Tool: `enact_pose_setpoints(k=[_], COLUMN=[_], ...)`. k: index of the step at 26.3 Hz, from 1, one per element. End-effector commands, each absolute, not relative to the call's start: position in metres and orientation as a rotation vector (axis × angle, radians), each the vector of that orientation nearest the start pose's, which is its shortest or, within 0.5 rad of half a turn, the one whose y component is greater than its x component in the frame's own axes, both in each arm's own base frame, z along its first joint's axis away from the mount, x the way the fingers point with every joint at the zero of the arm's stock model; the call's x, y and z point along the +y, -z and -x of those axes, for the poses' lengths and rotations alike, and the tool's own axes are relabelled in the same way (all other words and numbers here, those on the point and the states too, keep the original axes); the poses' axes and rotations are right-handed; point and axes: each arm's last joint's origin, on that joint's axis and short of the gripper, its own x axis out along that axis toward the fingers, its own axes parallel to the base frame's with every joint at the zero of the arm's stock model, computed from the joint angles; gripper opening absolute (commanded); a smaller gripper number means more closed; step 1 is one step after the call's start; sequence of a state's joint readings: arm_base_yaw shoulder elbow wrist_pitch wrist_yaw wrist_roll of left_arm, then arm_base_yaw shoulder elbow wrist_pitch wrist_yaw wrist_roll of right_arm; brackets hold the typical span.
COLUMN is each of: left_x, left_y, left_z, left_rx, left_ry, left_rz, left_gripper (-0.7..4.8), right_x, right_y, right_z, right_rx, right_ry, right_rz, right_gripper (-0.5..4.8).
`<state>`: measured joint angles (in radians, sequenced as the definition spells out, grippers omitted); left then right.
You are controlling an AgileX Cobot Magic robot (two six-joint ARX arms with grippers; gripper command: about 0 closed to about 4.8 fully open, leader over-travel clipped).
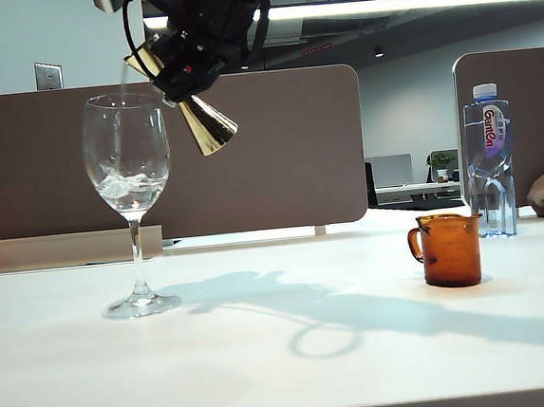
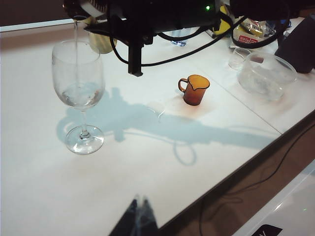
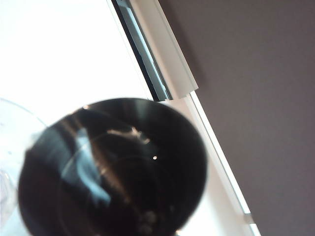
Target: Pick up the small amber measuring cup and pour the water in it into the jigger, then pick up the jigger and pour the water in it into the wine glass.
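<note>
Right gripper pinching jigger, tilted above wine glass, water streaming in. Left gripper pressed together near bench edge.

Exterior view sits low at table edge; left wrist looks down, sharing the wine glass; right wrist close-up.

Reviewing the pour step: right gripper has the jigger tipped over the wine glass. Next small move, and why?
Probably hold the tilt a moment longer. The right gripper has the shiny gold metal hourglass jigger tipped above the tall clear stemmed wine glass, and a thin stream of water falls into the bowl, so the pour looks unfinished. The left gripper hangs shut, clear of it.
</note>
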<state>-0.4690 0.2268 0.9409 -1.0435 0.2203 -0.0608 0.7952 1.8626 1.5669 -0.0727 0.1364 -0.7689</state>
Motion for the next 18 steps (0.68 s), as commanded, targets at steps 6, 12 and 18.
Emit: enact_pose_setpoints(k=[6, 12, 18], left_x=[-0.0055, -0.0055, -0.0055], left_y=[-0.3389, -0.3389, -0.3389], left_z=[0.0033, 0.0033, 0.0033], left_rx=[0.343, 0.343, 0.343], left_ry=[0.675, 0.675, 0.675], left_rz=[0.017, 0.017, 0.017], left_gripper=[-0.02, -0.02, -0.02], right_x=[0.3097, 0.3095, 0.3107], right_y=[-0.3145, -0.3177, -0.3236], right_z=[-0.3098, -0.3111, -0.3122], right_rx=[-0.017, -0.075, -0.182], right_ry=[-0.719, -0.674, -0.641], right_rz=[1.066, 1.182, 1.306], right_gripper=[-0.01, -0.01, -0.01])
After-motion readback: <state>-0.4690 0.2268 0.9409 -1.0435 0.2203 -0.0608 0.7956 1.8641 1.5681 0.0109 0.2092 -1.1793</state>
